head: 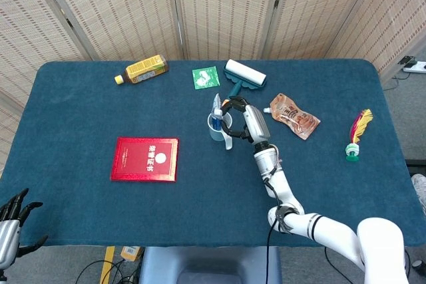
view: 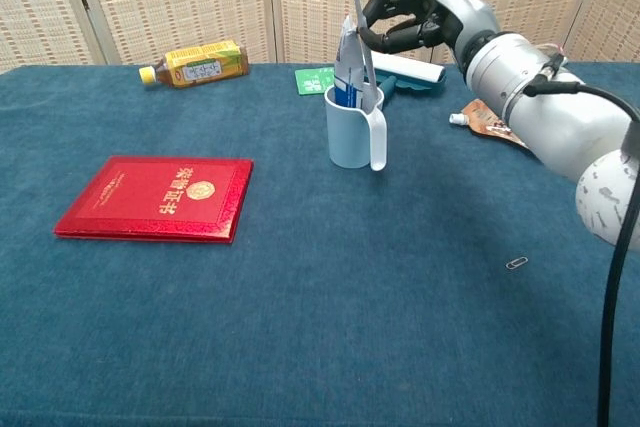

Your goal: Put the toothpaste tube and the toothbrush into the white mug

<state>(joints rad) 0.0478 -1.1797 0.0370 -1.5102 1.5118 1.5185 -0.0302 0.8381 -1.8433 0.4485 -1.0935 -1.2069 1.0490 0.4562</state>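
The white mug (view: 350, 137) stands upright mid-table, with the blue-and-white toothpaste tube (view: 345, 62) standing inside it. My right hand (view: 420, 19) hovers just right of and above the mug, pinching the white toothbrush (view: 360, 17). The brush is nearly upright, bristles at the top, and its lower end dips inside the mug's rim. From the head view the same mug (head: 218, 128) and tube (head: 216, 106) sit right beside my right hand (head: 243, 119). My left hand (head: 11, 221) hangs off the table's near left corner, fingers apart and holding nothing.
A red booklet (view: 155, 197) lies left of the mug. At the back are a yellow bottle (view: 200, 62), a green packet (head: 206, 76) and a lint roller (head: 243, 76). A brown pouch (head: 293, 115), a shuttlecock (head: 357, 134) and a paper clip (view: 516, 263) lie to the right.
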